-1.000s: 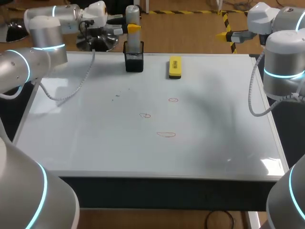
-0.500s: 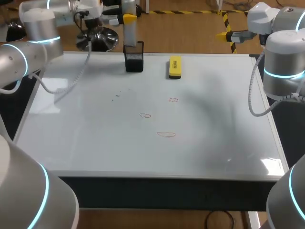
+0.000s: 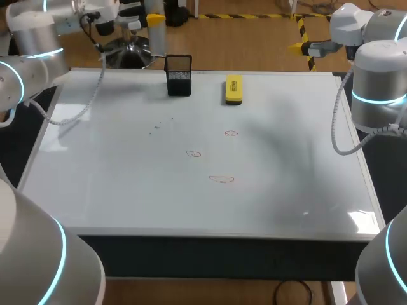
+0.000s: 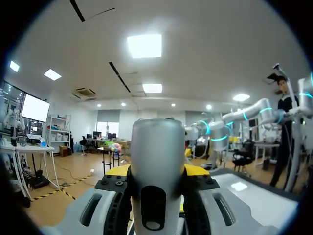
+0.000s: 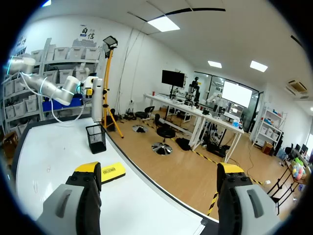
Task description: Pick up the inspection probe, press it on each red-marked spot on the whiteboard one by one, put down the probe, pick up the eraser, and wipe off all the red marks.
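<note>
The inspection probe [image 3: 154, 35], a grey cylinder, hangs upright to the left of the black mesh holder [image 3: 179, 75], above the whiteboard's far edge. My left gripper [image 3: 151, 20] is shut on it; in the left wrist view the probe [image 4: 156, 166] fills the space between the yellow fingertips [image 4: 195, 170]. Three red marks [image 3: 231, 133], [image 3: 194, 153], [image 3: 221, 178] lie mid-board. The yellow eraser [image 3: 233, 89] rests right of the holder. My right gripper [image 5: 159, 169] stands open and empty off the far right corner, with the eraser [image 5: 110, 172] and holder [image 5: 96, 138] ahead of it.
The whiteboard [image 3: 127, 190] covers most of the table top. Faint grey specks [image 3: 158, 127] sit left of the red marks. My right arm [image 3: 378, 82] stands upright at the board's right edge.
My left arm has lifted the probe out of the black holder and carried it left. The right arm has not moved.
</note>
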Robot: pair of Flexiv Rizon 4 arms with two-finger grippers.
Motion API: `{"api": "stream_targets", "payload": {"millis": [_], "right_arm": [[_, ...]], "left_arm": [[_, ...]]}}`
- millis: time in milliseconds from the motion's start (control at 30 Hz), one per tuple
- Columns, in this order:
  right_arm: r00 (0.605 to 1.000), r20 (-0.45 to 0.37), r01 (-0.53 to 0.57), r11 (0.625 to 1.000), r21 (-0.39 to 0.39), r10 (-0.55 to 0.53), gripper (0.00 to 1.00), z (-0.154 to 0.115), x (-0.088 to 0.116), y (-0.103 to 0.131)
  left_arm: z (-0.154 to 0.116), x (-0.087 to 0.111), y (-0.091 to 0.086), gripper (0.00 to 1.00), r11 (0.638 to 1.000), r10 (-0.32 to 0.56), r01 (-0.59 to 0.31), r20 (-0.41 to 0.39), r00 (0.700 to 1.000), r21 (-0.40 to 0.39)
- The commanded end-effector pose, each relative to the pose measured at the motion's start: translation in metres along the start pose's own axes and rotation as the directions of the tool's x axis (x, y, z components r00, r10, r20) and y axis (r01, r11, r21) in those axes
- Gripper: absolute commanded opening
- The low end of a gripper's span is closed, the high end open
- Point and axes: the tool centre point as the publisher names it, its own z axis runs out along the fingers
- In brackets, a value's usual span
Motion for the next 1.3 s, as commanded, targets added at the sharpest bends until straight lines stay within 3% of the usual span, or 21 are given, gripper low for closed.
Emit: {"api": "stream_targets", "payload": {"millis": [33, 800, 1300], "right_arm": [[1.0, -0.001, 0.0, 1.0, 0.002, 0.0, 1.0, 0.0, 0.0, 0.0], [1.0, -0.001, 0.0, 1.0, 0.002, 0.0, 1.0, 0.0, 0.0, 0.0], [1.0, -0.001, 0.0, 1.0, 0.002, 0.0, 1.0, 0.0, 0.0, 0.0]], "left_arm": [[-0.014, 0.015, -0.006, 0.0, 1.0, 0.01, -0.009, 0.049, 0.999, -0.015], [-0.087, 0.038, 0.02, 0.0, 1.0, -0.02, 0.023, 0.155, 0.988, -0.021], [-0.107, 0.041, 0.037, 0.0, 0.999, -0.034, 0.037, 0.176, 0.984, -0.011]]}}
